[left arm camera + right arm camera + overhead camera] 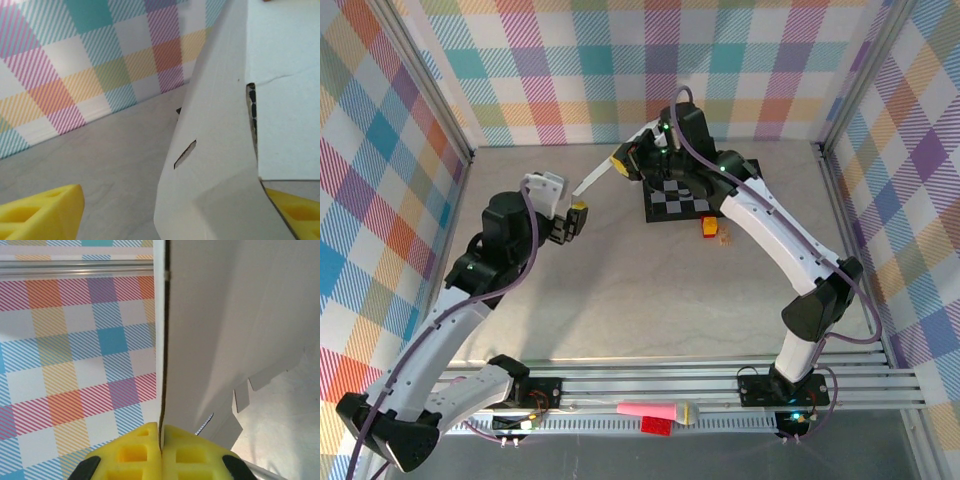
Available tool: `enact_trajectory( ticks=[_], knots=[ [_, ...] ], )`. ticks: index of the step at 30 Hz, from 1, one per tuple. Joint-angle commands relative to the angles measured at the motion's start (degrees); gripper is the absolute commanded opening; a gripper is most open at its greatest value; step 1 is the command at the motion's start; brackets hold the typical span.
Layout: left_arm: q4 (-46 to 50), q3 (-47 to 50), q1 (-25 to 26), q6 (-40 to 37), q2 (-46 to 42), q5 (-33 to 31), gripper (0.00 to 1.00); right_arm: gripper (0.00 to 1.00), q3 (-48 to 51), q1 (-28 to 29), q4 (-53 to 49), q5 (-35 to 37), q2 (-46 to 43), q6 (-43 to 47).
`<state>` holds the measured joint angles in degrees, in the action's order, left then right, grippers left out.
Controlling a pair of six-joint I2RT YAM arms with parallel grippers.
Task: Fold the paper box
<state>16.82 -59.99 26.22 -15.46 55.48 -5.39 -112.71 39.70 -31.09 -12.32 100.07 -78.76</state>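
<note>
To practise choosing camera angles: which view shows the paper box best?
Left wrist: the paper box close up, slot and fold plain. Right wrist sees it edge-on, pinched between the right fingers; top external, a thin white strip.

Near table (650, 300) free — paper box (598, 177), checkerboard mat (678, 205) beyond.

arms (450, 325): you've got white shells, black joints
cables (536, 240): purple, running along both
fingers (135, 455): yellow, with square cut-outs
bases (535, 388): black plates
</note>
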Motion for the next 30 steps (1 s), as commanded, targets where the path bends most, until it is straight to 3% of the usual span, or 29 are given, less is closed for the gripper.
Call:
enact_trajectory(
  ticks=[1,8,12,15,21,30],
  knots=[
    [-1.53,-2.36,0.41,-3.48,2.23,3.58,0.71,0.00,-3.08,-1.03,-3.82,-2.68,0.65,0.84],
    [-0.32,-4.30,0.41,-3.45,6.16,4.99,0.45,0.00,-3.29,-1.74,-6.16,-4.78,0.60,-0.94],
    [-0.38,-5.78,0.41,-1.50,7.09,5.78,0.15,0.00,-1.14,-1.98,-4.68,-4.53,-0.32,-1.42],
    [-0.19,-6.49,0.58,0.17,7.43,7.88,0.00,0.00,3.90,-2.80,0.66,-3.80,-2.22,-2.64],
    [0.73,-5.51,3.26,1.37,5.89,5.55,0.00,0.04,11.35,-4.37,8.24,-2.48,-5.40,-4.24],
    [0.07,-4.70,8.14,-0.87,6.21,-1.92,0.00,0.11,13.15,-4.46,10.10,-2.80,-4.82,-6.14]
  ],
)
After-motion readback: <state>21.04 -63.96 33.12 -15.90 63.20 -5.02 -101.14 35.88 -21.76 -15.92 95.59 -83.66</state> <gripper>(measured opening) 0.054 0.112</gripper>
